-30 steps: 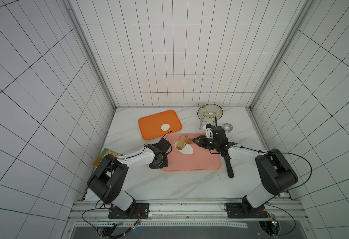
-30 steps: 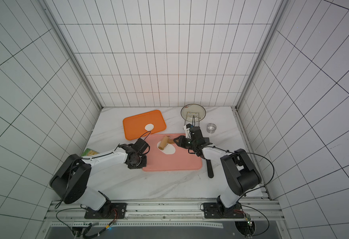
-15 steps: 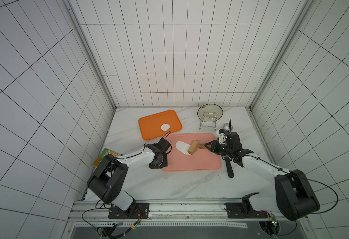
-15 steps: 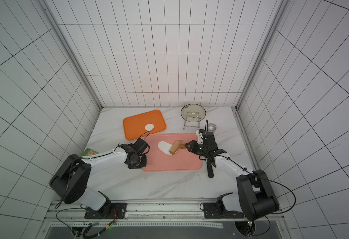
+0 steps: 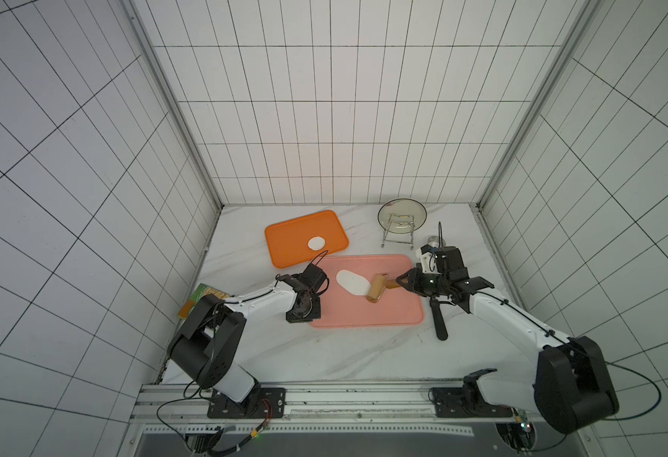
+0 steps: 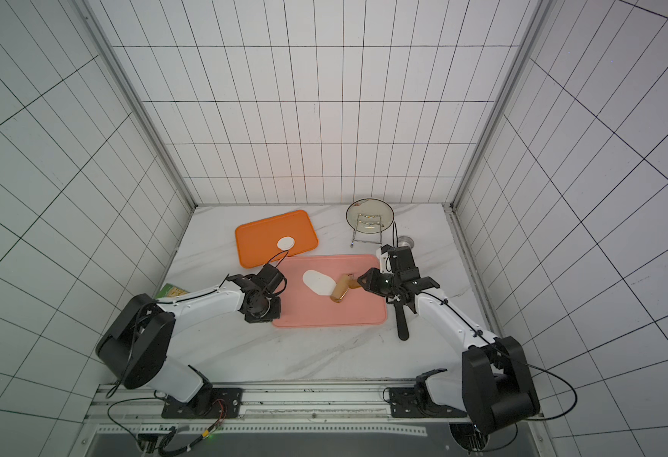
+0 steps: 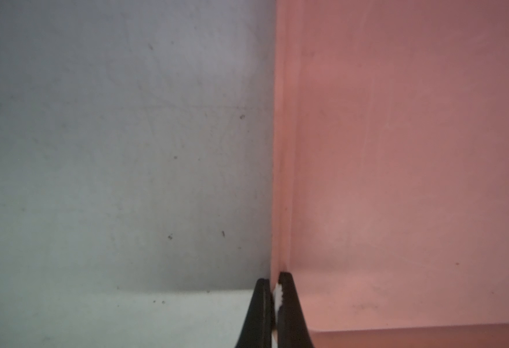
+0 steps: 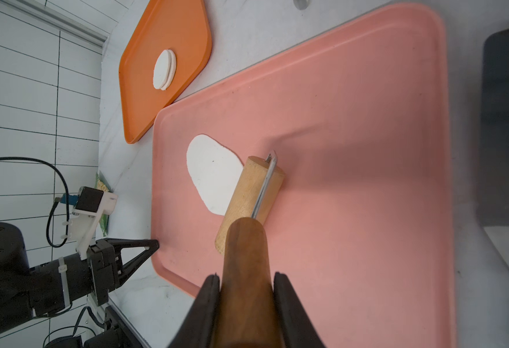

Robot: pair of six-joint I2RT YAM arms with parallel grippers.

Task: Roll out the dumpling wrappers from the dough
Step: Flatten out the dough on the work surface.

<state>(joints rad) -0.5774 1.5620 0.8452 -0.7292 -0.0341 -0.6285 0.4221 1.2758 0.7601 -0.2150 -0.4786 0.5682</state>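
White marbled worktop [image 5: 344, 348], tiled walls [image 5: 344, 138] on three sides. Directly on it: orange tray [image 5: 293, 241] at back left, pink tray [image 5: 364, 312] just beside it in the middle, wire rack [image 5: 397, 235] with a glass plate [image 5: 401, 211] at back right, small steel ring [image 6: 405, 240] near the rack, black-handled tool [image 5: 439, 322] along the pink tray's right edge, green packet [image 5: 205, 294] by the left wall.

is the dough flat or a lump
Flat: the dough lies as a thin oval sheet on the pink tray, the roller at its edge.
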